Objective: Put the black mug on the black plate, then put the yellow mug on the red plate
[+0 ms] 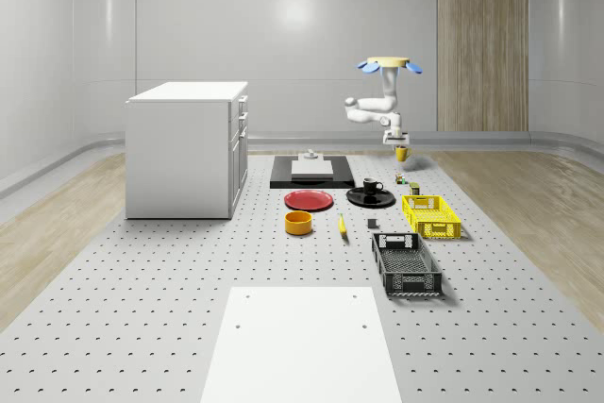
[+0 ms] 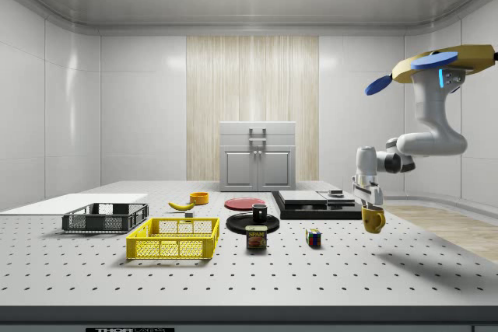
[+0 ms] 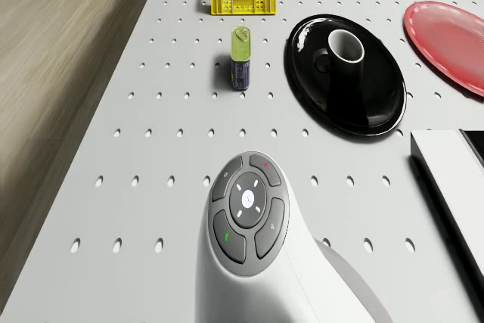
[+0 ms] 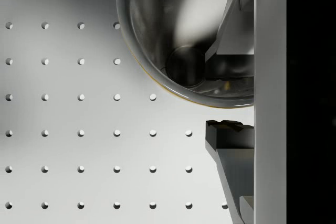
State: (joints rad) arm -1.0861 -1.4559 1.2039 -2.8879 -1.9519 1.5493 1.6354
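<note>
One yellow mug (image 2: 373, 219) is held in the air by the jaws of the gripper (image 2: 369, 206), which are clamped on its rim; in the wrist view the mug's (image 4: 178, 35) rim is seen pinched between one finger inside and one finger (image 4: 228, 135) outside. It hangs clear of the perforated surface (image 2: 405, 270), at the right of the side view, well apart from the plates. In the whole-scene view the mug (image 1: 401, 153) is seen right of centre, beyond the black plate.

One black mug (image 1: 372, 186) stands upright on the one black plate (image 1: 359, 198); the pair is also seen in the upper right of the drone view, mug (image 3: 346, 51) on plate (image 3: 378, 104). One red plate (image 1: 309, 200), bare, lies just beside the black plate, on the whole-scene view's left of it.

The drone (image 1: 389, 64) hovers above the far right part of the surface, its arm (image 1: 373, 109) reaching down.

Also counted on the surface: one yellow basket (image 1: 430, 215), one black basket (image 1: 406, 263), one can (image 2: 257, 237), one coloured cube (image 2: 313, 238), one banana (image 2: 181, 205), one yellow bowl (image 1: 298, 223) and one white cabinet (image 1: 187, 148).
</note>
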